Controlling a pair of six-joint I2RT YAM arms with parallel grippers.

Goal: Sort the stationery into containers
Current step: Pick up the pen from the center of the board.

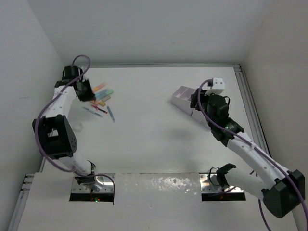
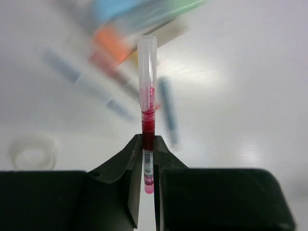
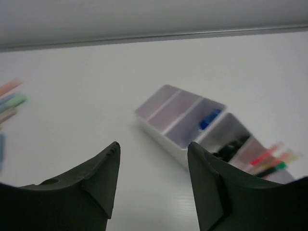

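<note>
Gripping thin red pen in clenched L gripper, by stationery pile at far-left of table. Long axis straight out from jaws, clear cap end pointing away. Pile blurred, items hard to tell apart. R gripper spread, empty, near organiser, its right end cut off.

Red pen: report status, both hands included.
Left hand shut on red pen. Right hand open, empty, near organiser. Nothing seen between pen and organiser.
</note>
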